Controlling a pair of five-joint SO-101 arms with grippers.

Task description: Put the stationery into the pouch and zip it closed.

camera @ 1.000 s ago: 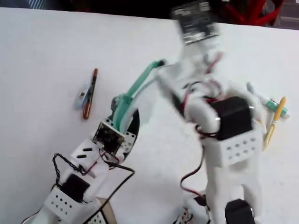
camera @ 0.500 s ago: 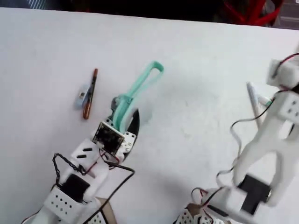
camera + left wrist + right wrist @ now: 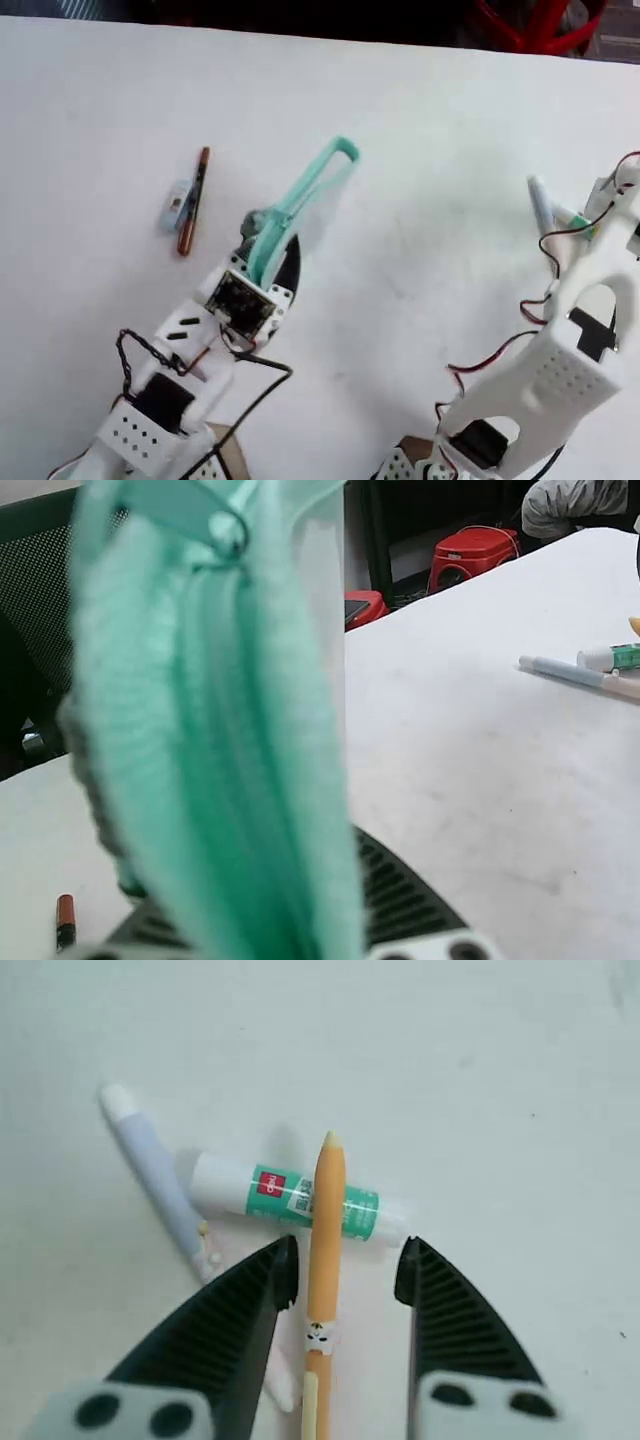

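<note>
My left gripper is shut on one end of the teal pouch, holding it edge-on and raised above the table. The zipper pull shows near the pouch's far end. My right gripper hangs open just above the table at the right. Its two fingers stand on either side of an orange pencil. The pencil lies across a white and green glue stick, beside a pale blue pen. A brown pen and a small blue-grey item lie left of the pouch.
The right arm stretches over the table's right side, covering part of the pen cluster. A wide stretch of bare white table lies between the pouch and that cluster. Red stools stand beyond the far edge.
The right arm has swung from beside the pouch's far end over to the right and come down over the pens. The pouch shifted slightly; the left arm barely moved.
</note>
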